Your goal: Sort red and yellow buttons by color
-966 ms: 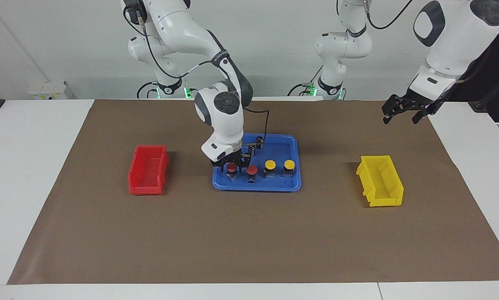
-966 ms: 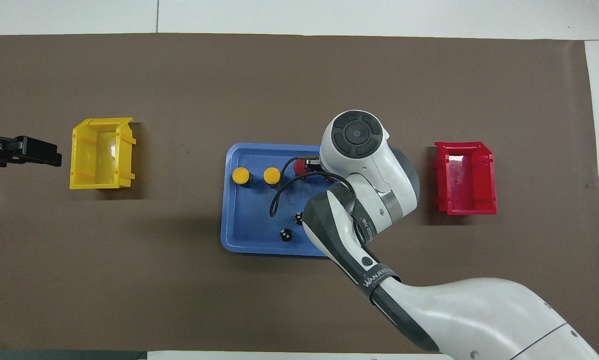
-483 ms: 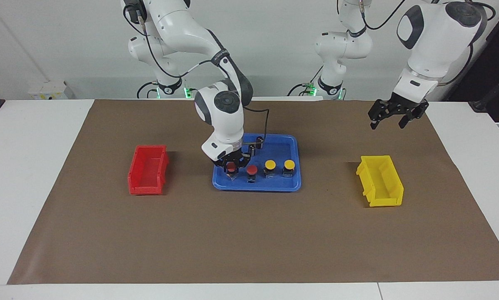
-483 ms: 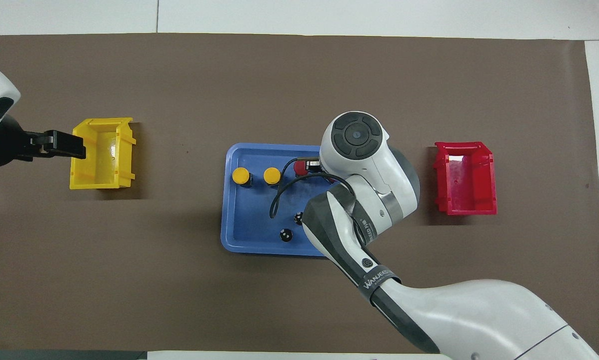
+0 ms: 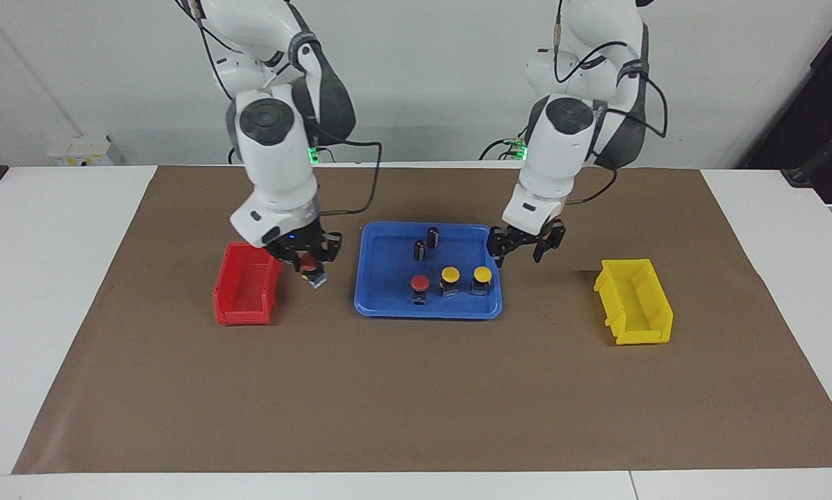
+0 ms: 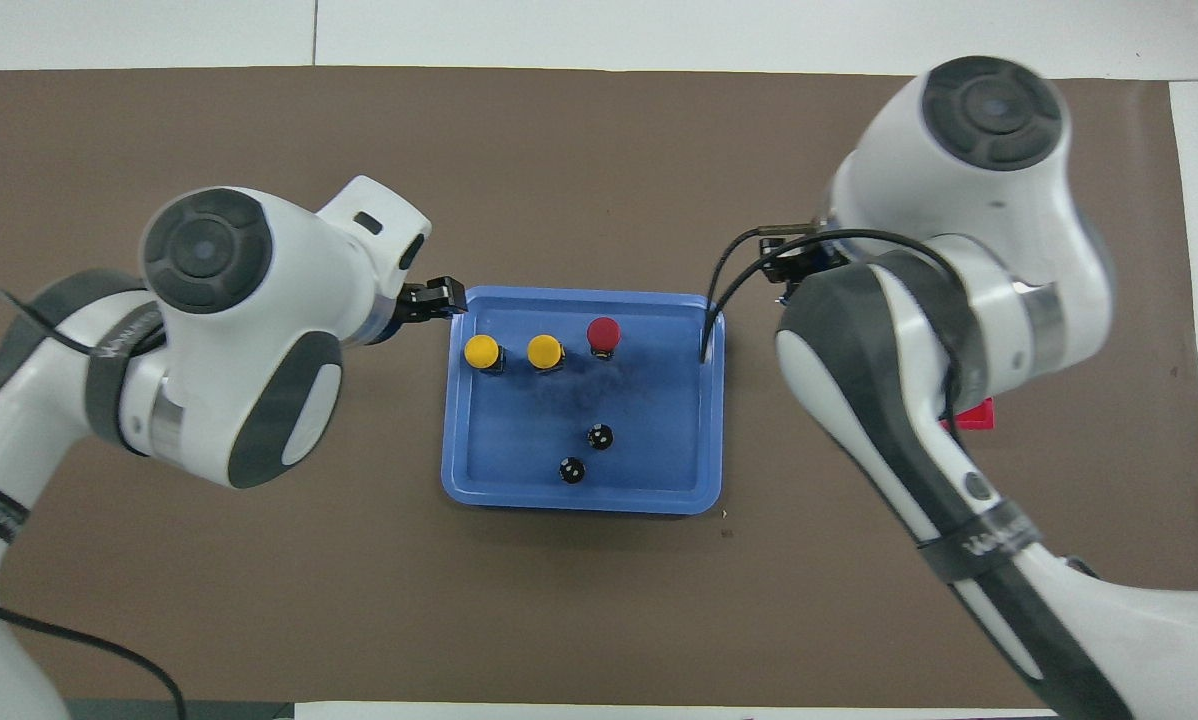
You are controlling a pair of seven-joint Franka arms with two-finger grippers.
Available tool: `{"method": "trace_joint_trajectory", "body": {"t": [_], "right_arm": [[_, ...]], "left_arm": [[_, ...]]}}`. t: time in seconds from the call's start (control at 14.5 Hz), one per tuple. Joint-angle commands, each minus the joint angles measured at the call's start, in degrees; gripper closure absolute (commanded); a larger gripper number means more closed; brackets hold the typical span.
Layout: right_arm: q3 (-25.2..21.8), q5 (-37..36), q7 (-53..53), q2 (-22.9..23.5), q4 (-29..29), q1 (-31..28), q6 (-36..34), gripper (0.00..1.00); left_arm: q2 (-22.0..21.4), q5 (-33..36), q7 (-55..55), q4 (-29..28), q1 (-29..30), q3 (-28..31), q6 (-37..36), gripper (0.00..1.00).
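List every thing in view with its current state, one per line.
right gripper: shut on a red button, raised between red bin and tray
held red button: off the tray, not yet binned
left gripper: over the tray's edge, holds nothing
red button in tray: upright
two yellow buttons: upright in tray
red bin: empty
yellow bin: empty

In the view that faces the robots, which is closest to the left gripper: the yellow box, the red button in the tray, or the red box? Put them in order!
From the left gripper:
1. Red button, in the blue tray.
2. Yellow box, toward the left arm's end.
3. Red box, toward the right arm's end.
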Motion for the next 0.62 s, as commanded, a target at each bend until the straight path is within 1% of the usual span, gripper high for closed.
{"method": "trace_joint_trajectory", "body": {"t": [0.0, 0.14, 0.28, 0.41, 0.48, 0.55], "right_arm": [[0.69, 0.91, -7.15, -4.64, -7.80, -5.16, 0.70, 0.70], [0.69, 0.91, -10.49, -6.92, -13.43, -7.18, 4.02, 0.70], [0.69, 0.91, -15.58, -9.12, -20.02, -9.90, 10.51, 0.70], [0.60, 0.91, -18.23, -10.36, -24.51, -10.62, 15.80, 0.70], [0.52, 0.91, -18.67, -11.06, -26.62, -10.71, 17.82, 0.70], [0.60, 0.91, -18.68, -11.76, -28.90, -10.97, 20.19, 0.70]], "left_arm": [[1.82, 0.31, -2.84, -3.82, -2.86, 0.99, 7.08, 0.15], [2.09, 0.31, -2.94, -5.42, -3.31, 0.99, 8.87, 0.16], [2.70, 0.31, -3.11, -5.77, -4.18, 0.90, 8.87, 0.16], [2.71, 0.31, -3.11, -5.95, -4.45, 0.90, 8.34, 0.16], [2.71, 0.31, -3.37, -5.95, -4.45, 0.90, 8.34, 0.23], [2.62, 0.31, -4.07, -5.95, -4.54, 0.90, 8.25, 0.37]]}}
